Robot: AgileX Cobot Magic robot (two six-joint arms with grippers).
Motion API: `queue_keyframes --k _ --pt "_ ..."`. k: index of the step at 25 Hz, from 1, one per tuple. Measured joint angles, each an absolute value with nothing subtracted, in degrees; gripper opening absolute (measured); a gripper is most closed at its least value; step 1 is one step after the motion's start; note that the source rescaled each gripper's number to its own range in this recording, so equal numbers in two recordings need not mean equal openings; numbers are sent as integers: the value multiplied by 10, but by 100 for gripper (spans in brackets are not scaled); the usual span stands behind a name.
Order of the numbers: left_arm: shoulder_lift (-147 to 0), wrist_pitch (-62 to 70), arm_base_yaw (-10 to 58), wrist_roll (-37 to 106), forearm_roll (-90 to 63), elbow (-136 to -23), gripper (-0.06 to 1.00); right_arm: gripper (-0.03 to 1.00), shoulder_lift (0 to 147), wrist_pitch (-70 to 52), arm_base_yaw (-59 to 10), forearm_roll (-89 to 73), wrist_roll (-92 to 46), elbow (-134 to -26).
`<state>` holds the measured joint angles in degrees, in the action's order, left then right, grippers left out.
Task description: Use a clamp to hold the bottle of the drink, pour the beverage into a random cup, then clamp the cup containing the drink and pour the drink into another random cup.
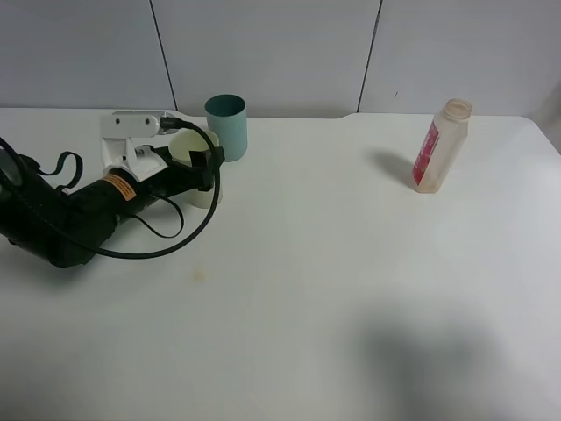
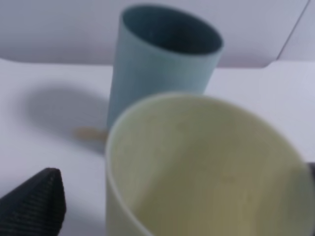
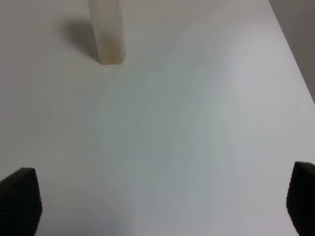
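The cream cup [image 1: 187,146] [image 2: 197,167] stands upright at the back left of the table, and it looks empty. My left gripper [image 1: 201,165] [image 2: 172,196] is open around it, with a gap showing between one black fingertip [image 2: 37,201] and the cup wall. Just behind the cream cup stands the teal cup [image 1: 226,124] [image 2: 162,64]. The uncapped drink bottle [image 1: 441,146] [image 3: 106,34], which has a red label, stands upright at the back right. In the right wrist view my right gripper [image 3: 157,201] is open over bare table, well short of the bottle. It does not show in the exterior view.
A white bracket [image 1: 130,133] is mounted on the left arm, and a black cable [image 1: 166,237] loops beside the arm. A small stain [image 1: 200,274] marks the table [image 1: 351,263]. A grey panel wall runs along the back.
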<state>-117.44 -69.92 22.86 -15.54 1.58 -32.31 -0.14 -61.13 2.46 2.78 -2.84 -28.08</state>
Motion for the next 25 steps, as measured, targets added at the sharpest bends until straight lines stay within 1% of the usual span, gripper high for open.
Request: queue_keyframes --k 14,15,16,22,25 --pt "-1049 -699 229 -155 0 -251 86 100 -1 -611 25 28 -28 -281" --pt "-986 -699 229 -155 -4 -231 86 100 -1 -611 25 28 -28 -281" --pt "-986 -699 229 -155 -4 -231 86 100 -1 -611 25 28 -28 -281" --pt "-833 -695 229 -155 -4 -204 86 100 -1 -611 25 28 -28 -281" --pt "-765 -638 229 -156 -5 -203 86 100 -1 -611 25 28 -28 -281"
